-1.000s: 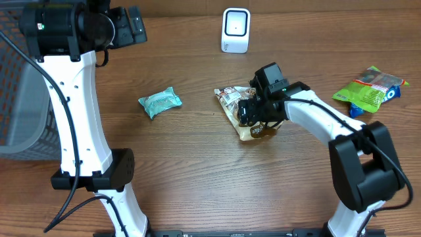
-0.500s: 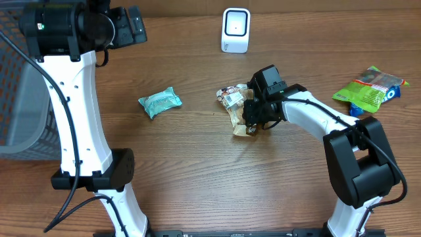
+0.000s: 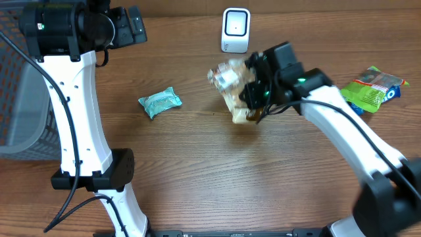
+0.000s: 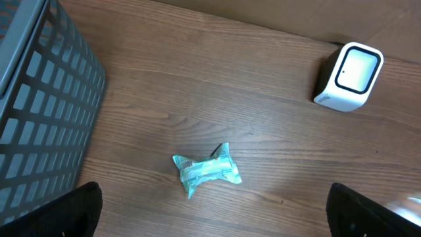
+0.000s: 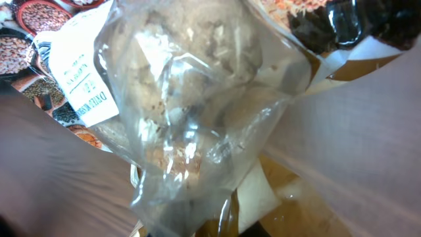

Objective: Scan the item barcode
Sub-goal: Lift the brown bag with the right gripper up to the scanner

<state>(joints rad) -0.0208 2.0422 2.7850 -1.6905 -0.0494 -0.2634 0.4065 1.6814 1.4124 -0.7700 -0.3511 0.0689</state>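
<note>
The item is a clear snack bag point(image 3: 229, 85) with a brown printed wrapper, hanging above the table just below and right of the white scanner point(image 3: 235, 29). My right gripper point(image 3: 254, 100) is shut on the bag's lower right part. In the right wrist view the crinkled bag point(image 5: 184, 112) fills the frame, with a white printed label point(image 5: 82, 85) at the upper left; I make out no barcode. My left gripper point(image 4: 220, 222) is open and holds nothing, high over the table's left side, its fingertips point(image 4: 82, 210) far apart. The scanner point(image 4: 348, 76) also shows in the left wrist view.
A teal packet point(image 3: 160, 102) lies left of centre, below my left gripper point(image 4: 206, 170). Green and blue snack packets point(image 3: 368, 89) lie at the far right. A grey mesh basket point(image 3: 16, 99) stands at the left edge, its wall point(image 4: 39, 112) close to the left arm.
My right gripper has shut on the snack bag and lifted it off the table, up and back toward the scanner. The left arm has not moved.
</note>
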